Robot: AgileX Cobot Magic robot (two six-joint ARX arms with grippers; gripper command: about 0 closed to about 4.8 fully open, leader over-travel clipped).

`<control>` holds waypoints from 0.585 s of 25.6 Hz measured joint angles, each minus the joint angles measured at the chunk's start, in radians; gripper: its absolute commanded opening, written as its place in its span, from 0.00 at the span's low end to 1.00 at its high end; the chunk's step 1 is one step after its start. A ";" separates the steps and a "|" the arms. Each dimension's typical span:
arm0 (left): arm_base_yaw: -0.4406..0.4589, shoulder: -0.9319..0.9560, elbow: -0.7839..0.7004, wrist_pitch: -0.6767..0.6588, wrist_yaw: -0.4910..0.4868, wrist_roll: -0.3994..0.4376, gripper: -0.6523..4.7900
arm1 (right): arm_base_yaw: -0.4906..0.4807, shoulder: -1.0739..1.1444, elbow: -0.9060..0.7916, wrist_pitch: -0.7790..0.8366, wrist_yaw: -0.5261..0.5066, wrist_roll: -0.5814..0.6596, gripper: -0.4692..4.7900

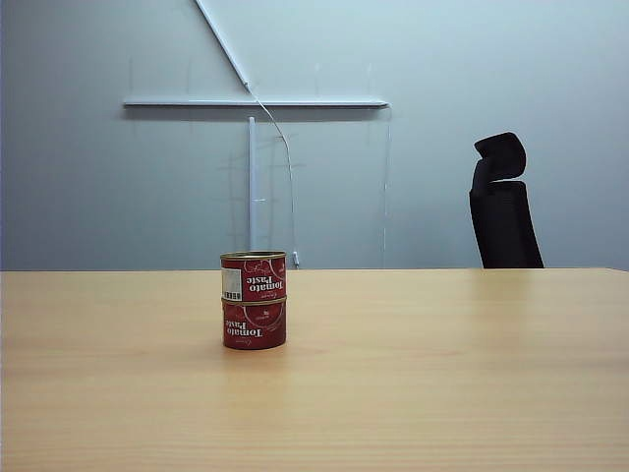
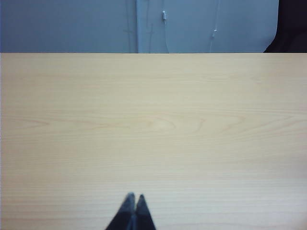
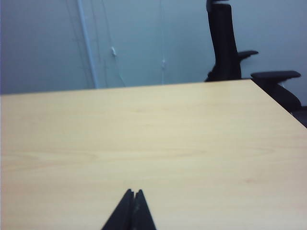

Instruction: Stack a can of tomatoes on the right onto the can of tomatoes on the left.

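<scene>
Two red tomato paste cans stand stacked on the wooden table [image 1: 442,374], left of centre in the exterior view. The upper can [image 1: 254,276] sits squarely on the lower can [image 1: 255,325]. No arm or gripper shows in the exterior view. My left gripper [image 2: 134,197] is shut with nothing between its dark fingertips, above bare tabletop. My right gripper [image 3: 134,192] is shut too and holds nothing, also over bare wood. Neither wrist view shows the cans.
A black office chair [image 1: 503,205] stands behind the table's far right edge and appears in the right wrist view [image 3: 225,43] too. A grey wall with a white rail [image 1: 256,101] and a hanging cable closes off the back.
</scene>
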 measured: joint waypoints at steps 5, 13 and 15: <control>0.000 0.000 0.000 0.000 0.000 0.000 0.11 | -0.015 0.000 0.000 -0.018 0.000 -0.011 0.07; 0.000 0.000 0.000 0.000 0.000 0.000 0.11 | -0.013 0.000 0.000 -0.017 -0.035 -0.011 0.07; 0.000 0.000 0.000 0.000 0.000 0.000 0.11 | -0.013 0.000 0.000 -0.017 -0.057 -0.011 0.07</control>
